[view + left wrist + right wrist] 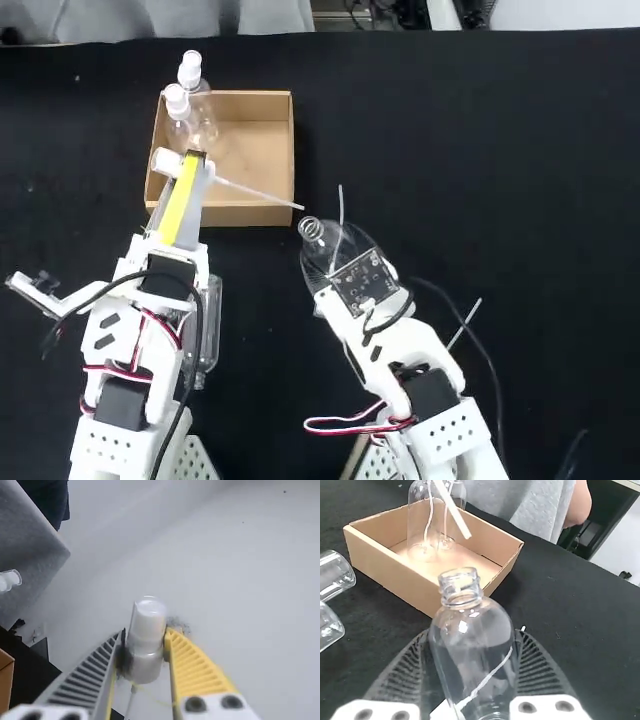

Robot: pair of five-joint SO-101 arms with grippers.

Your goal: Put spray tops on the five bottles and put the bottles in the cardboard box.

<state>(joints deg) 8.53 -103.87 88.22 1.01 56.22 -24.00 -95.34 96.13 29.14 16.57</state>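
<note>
My left claw (145,647) is clamped on a spray top (147,622), with the arm stretched over the 8 o'clock corner of the cardboard box (240,213). My right claw (470,642) grips a tilted, uncapped bottle (470,660) just off the box's 5 o'clock corner. Two capped bottles (185,100) stand inside at 11 o'clock.
</note>
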